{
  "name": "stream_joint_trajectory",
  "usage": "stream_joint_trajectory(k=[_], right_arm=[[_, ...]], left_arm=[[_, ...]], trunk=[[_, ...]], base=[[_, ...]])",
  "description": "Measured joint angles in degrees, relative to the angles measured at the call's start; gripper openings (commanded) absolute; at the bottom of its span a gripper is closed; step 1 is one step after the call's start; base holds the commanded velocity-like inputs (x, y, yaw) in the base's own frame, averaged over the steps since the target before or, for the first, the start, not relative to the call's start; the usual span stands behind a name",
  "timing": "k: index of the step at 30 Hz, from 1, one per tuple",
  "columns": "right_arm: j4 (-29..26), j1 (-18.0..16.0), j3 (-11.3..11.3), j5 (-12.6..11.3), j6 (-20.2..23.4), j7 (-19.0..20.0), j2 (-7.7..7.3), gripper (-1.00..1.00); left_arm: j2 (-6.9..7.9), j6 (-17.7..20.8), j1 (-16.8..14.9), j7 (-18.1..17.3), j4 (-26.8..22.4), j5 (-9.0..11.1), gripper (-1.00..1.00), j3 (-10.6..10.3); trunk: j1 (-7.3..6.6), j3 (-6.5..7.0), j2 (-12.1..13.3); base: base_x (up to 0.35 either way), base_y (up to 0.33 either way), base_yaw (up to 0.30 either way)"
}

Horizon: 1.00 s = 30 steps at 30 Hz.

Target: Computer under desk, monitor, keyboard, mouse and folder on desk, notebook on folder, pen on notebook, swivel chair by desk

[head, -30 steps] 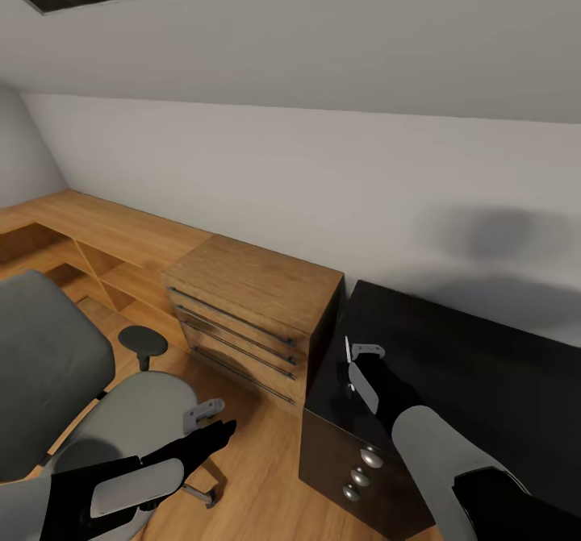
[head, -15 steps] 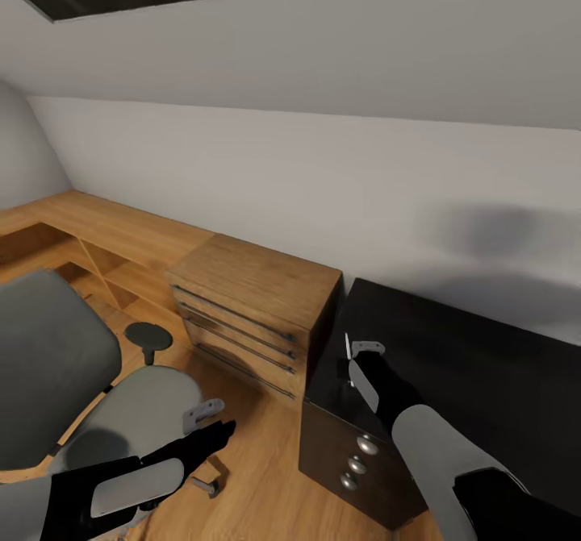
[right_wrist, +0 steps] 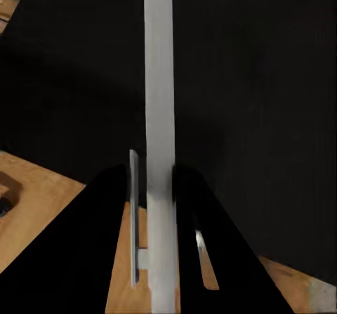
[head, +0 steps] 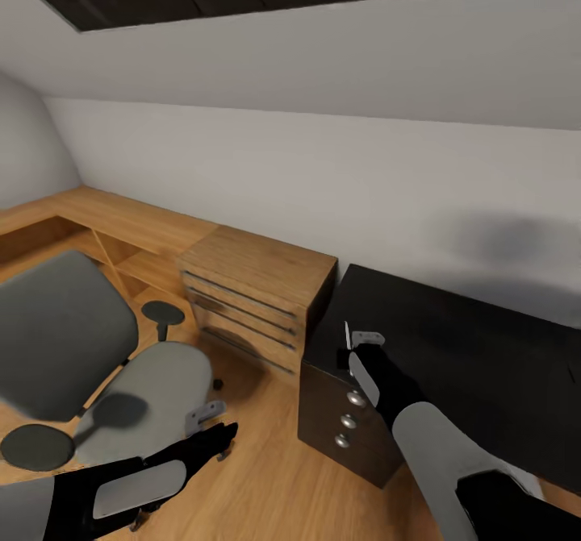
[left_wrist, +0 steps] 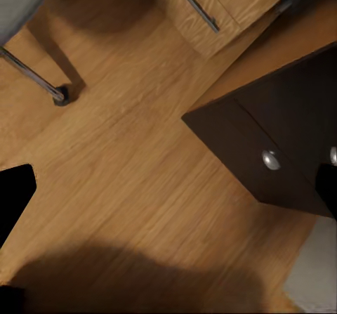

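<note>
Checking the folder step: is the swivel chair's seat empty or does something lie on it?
Empty. In the head view the swivel chair shows bare grey fabric on its seat.

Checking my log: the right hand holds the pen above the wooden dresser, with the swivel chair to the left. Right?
No. The right hand holds the pen above the black desk, not the wooden dresser; the head view shows it. The swivel chair is to the left.

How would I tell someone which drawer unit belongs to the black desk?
Start at the white sloped wall, then find the glossy black desk. Its drawers sit under its near corner: dark fronts with round silver knobs, while the neighbouring light-wood dresser has long bar handles.
</note>
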Motion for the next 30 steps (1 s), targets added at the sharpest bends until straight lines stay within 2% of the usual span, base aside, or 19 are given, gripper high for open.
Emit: stream_joint_trajectory(k=[6, 10, 11, 20, 30], right_arm=[[-1.77, 0.20, -1.23, 0.01, 0.16, -0.13, -0.25, -1.00], [-4.99, 0.30, -4.57, 0.09, 2.12, -0.82, -0.47, -1.00], [-5.35, 0.33, -4.77, 0.00, 2.32, -0.88, -0.47, -1.00], [-9.22, 1.81, -5.61, -0.02, 3.23, -1.16, -0.83, -1.00], [-18.38, 7.44, -5.57, 0.05, 3.94, -1.21, -0.97, -1.00]], left_arm=[[-0.04, 0.08, 0.00, -0.04, 0.01, 0.02, 1.00, -0.06], [-0.01, 0.10, 0.01, -0.08, 0.06, 0.07, 1.00, -0.07], [-0.01, 0.07, 0.00, -0.08, 0.07, 0.07, 1.00, -0.07], [-0.02, 0.02, -0.01, -0.06, 0.22, 0.09, 1.00, -0.10], [-0.02, 0.11, -0.01, -0.06, 0.28, 0.09, 1.00, -0.10]], trunk=[[-1.32, 1.08, 2.41], [-2.23, 1.80, 4.00], [-2.44, 1.98, 4.42], [-4.44, 3.80, 8.03], [-6.64, 6.36, 12.06]], base=[[-0.341, -0.111, 0.000], [-0.245, -0.119, 0.000], [-0.111, -0.056, 0.000], [-0.027, -0.013, -0.062], [0.000, 0.000, -0.187]])
